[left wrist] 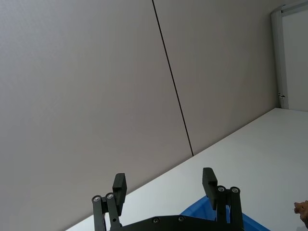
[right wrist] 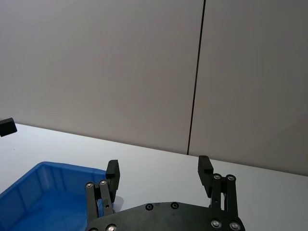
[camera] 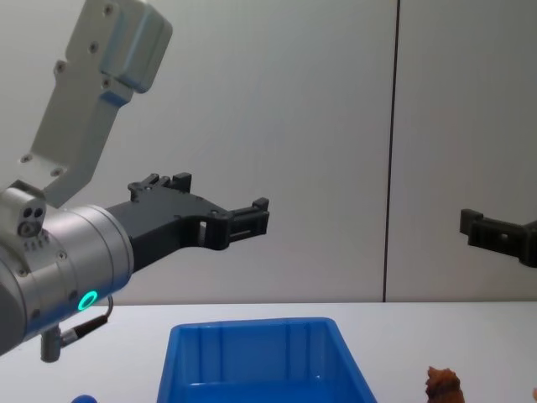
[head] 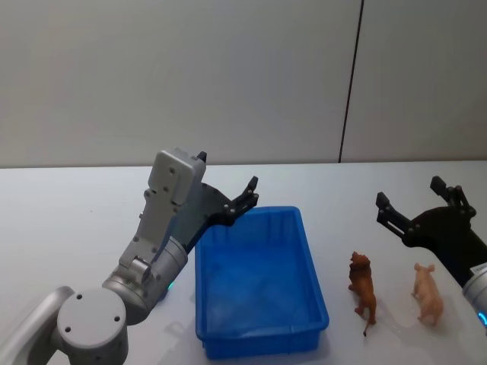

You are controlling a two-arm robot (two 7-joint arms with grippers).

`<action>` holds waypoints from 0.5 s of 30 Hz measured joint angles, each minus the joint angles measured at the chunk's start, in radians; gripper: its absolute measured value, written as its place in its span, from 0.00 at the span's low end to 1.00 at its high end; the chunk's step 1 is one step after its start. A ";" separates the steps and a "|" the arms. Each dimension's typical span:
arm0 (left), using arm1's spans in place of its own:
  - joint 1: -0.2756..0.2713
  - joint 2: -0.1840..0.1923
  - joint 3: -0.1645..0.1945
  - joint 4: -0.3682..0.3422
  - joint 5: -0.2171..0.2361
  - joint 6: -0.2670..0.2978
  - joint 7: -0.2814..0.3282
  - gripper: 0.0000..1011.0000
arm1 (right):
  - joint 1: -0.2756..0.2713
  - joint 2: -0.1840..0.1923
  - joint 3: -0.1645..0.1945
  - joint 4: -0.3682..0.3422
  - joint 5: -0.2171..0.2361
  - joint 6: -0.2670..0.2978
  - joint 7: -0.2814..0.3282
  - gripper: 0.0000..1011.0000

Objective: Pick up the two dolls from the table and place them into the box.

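The brown doll and the tan doll stand on the desk right of the box, so the right end effector (wide open, empty, also right of the box) should drop squarely over one, while the left end effector hovers open and empty over the box's rim

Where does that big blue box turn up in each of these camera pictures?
Head view: the box, bottom centre.
Left wrist view: a blue sliver at the bottom edge, right of centre.
Right wrist view: lower left corner.
Chest view: bottom centre, cut off by the edge.
Shared landmark: the dark vertical seam in the wall.
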 joint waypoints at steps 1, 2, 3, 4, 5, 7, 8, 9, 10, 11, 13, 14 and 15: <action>0.000 0.000 0.000 0.000 0.000 0.000 0.000 0.99 | 0.000 0.000 0.000 0.000 0.000 0.000 0.000 0.99; 0.000 0.000 0.000 0.000 0.000 0.000 0.000 0.99 | -0.001 0.000 0.000 0.000 0.000 0.000 0.000 0.99; 0.000 0.000 0.000 0.000 0.000 0.000 0.000 0.99 | -0.002 0.001 0.000 0.000 0.000 0.000 -0.001 0.99; 0.000 0.000 0.000 0.000 0.000 0.000 0.000 0.99 | -0.005 0.002 0.001 -0.002 0.000 0.000 -0.005 0.99; 0.000 0.000 0.000 0.000 0.000 0.000 0.000 0.99 | -0.009 0.003 0.001 -0.004 0.000 0.000 -0.010 0.99; 0.000 0.000 0.000 0.000 0.000 0.000 0.000 0.99 | -0.021 0.006 0.003 -0.013 0.000 0.000 -0.024 0.99; 0.000 0.000 0.000 0.000 0.000 0.000 0.000 0.99 | -0.025 0.008 0.003 -0.016 0.000 0.000 -0.029 0.99; 0.000 0.000 0.000 0.000 0.000 0.000 0.000 0.99 | -0.030 0.009 0.003 -0.020 0.000 0.001 -0.035 0.99; 0.000 0.000 0.000 0.000 0.000 0.000 0.000 0.99 | -0.044 0.012 0.004 -0.029 0.000 0.002 -0.051 0.99; 0.000 0.000 0.000 0.000 0.000 0.000 0.000 0.99 | -0.048 0.013 0.004 -0.032 0.000 0.003 -0.059 0.99; 0.000 0.000 0.000 0.000 0.000 0.000 0.000 0.99 | -0.070 0.018 0.005 -0.047 -0.001 0.007 -0.085 0.99; 0.000 0.000 0.000 0.000 0.000 0.000 0.000 0.99 | -0.070 0.018 0.005 -0.047 -0.001 0.007 -0.085 0.99; 0.000 0.000 0.000 0.000 0.000 0.000 0.000 0.99 | -0.088 0.023 0.006 -0.060 -0.002 0.013 -0.108 0.99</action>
